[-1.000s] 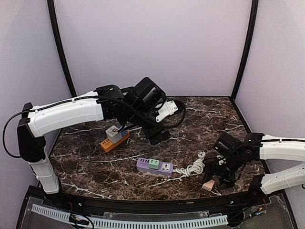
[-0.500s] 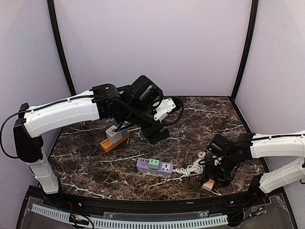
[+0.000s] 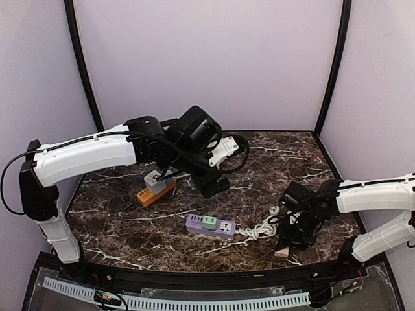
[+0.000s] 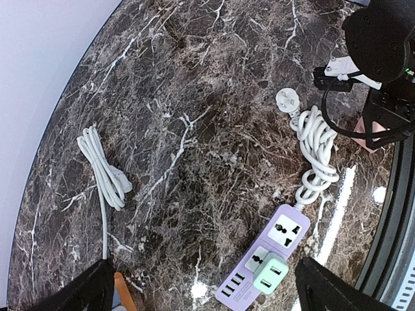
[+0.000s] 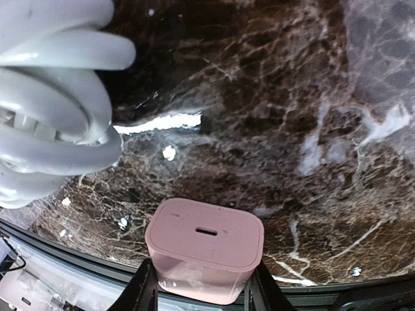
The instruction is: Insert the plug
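Observation:
The pink plug [image 5: 204, 253] stands on the marble table near its front edge, a slot in its top face. My right gripper [image 5: 202, 285] is shut on it, one black finger pressed to each side. From above, the pink plug [image 3: 283, 252] shows just below the right gripper [image 3: 290, 241]. The purple power strip [image 3: 211, 226] lies mid-table with a green adapter [image 4: 270, 274] plugged in and one wide socket [image 4: 289, 231] free. My left gripper [image 4: 207, 295] hangs open above the table, over the strip's left end, holding nothing.
The strip's coiled white cable [image 4: 316, 146] and its white wall plug [image 4: 287, 100] lie between the strip and the right arm. An orange power strip with a grey adapter [image 3: 155, 188] sits at the left. A loose white cable [image 4: 100, 172] lies beside it.
The right gripper's jaws have closed onto the pink plug and the arm has shifted slightly left. The left arm has barely moved.

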